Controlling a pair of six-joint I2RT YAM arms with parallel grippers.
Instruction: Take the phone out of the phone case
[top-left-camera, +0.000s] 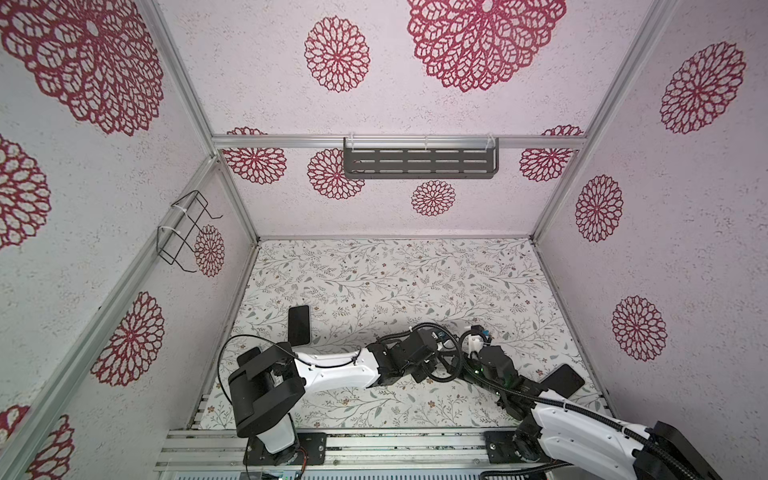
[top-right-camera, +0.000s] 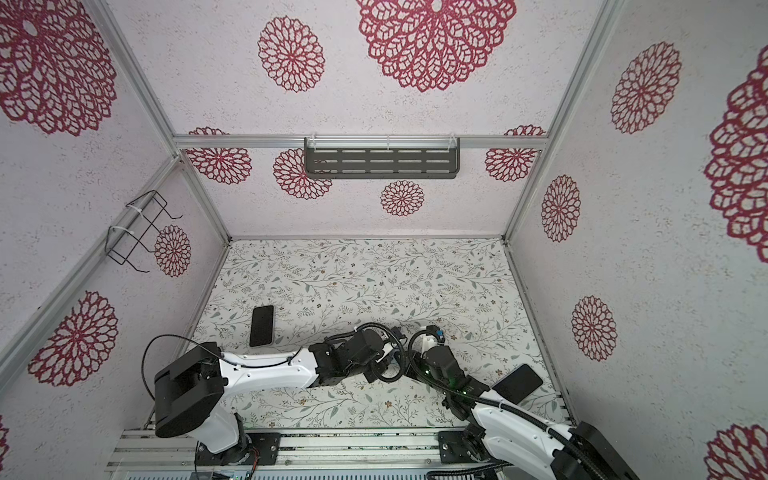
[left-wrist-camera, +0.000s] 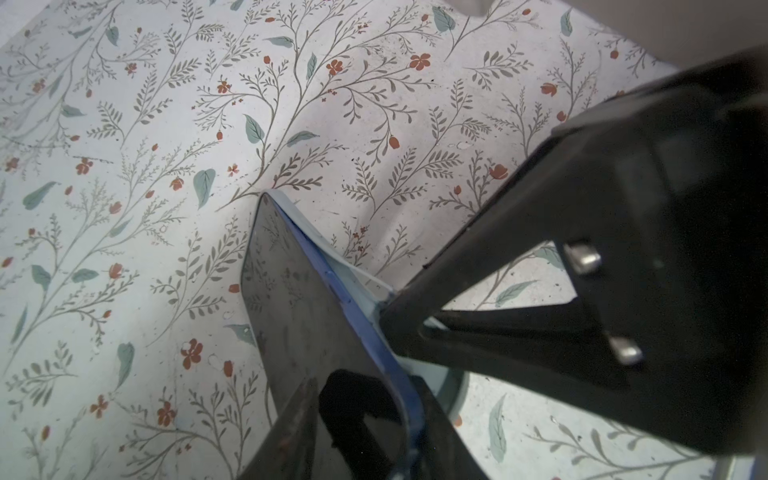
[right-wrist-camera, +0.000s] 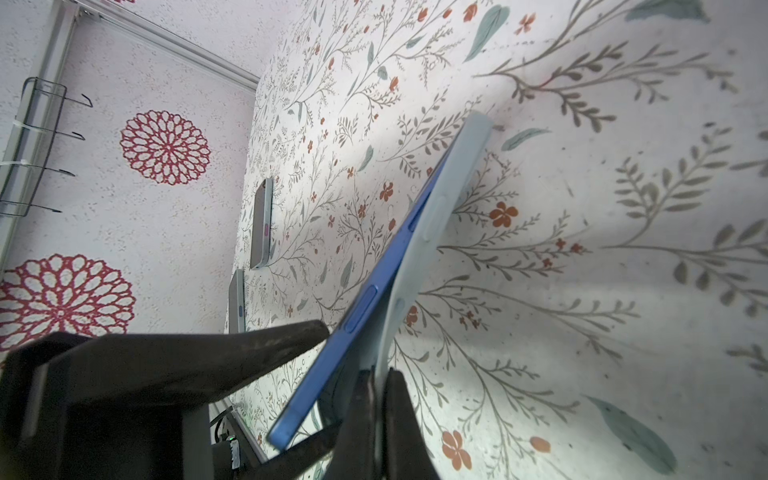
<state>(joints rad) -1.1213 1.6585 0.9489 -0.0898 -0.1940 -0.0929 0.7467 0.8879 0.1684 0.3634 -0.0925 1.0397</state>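
The two arms met near the front middle of the tabletop (top-left-camera: 395, 282). The phone (right-wrist-camera: 365, 299) was held tilted between them. It had a blue side and a dark screen. I could not tell if its far corner touched the tabletop.

The right claw (right-wrist-camera: 376, 376) was clamped tight on a thin edge of the pale case (right-wrist-camera: 440, 199). The left claw (left-wrist-camera: 370, 353) was closing on the phone, with one finger over the screen and one at its back.

The case was bent away from the phone along one long side, with a gap near the claws. At the far end the phone sat in the case. From above, the arms hid them both.

A second phone (top-left-camera: 299, 325) lay flat on the left of the tabletop, well apart. A third phone (top-left-camera: 563, 380) lay on the right, partly under the right arm. A gray shelf (top-left-camera: 419, 162) hung on the back wall.
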